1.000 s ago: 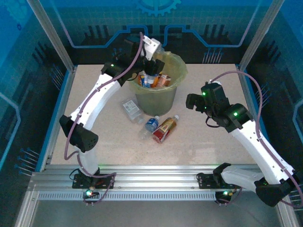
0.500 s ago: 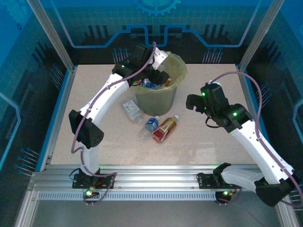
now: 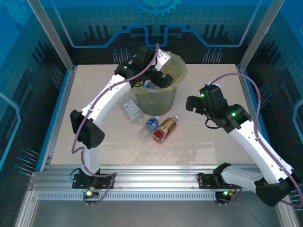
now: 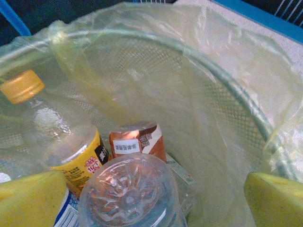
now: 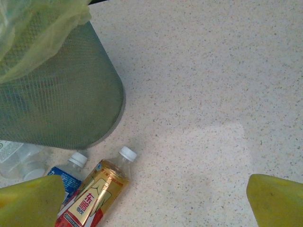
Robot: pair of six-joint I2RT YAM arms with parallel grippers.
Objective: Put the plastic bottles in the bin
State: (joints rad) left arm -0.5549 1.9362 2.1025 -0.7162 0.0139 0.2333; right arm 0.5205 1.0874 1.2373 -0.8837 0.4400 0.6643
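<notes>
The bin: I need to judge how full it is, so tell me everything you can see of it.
The bin is a round, dark green mesh bucket, upright on the speckled table toward the back. A translucent yellow-green bag lines it and folds over the rim. Several bottles lie inside, among them a yellow-capped bottle. The left tool hovers open above its mouth.

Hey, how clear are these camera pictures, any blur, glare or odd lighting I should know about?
Top view: blue cast at the edges, table evenly lit, soft shadows. Left wrist view: the nearest bottle and yellow fingers are soft, the bag washed out. Right wrist view: sharp, with a pale bright patch on the table.
</notes>
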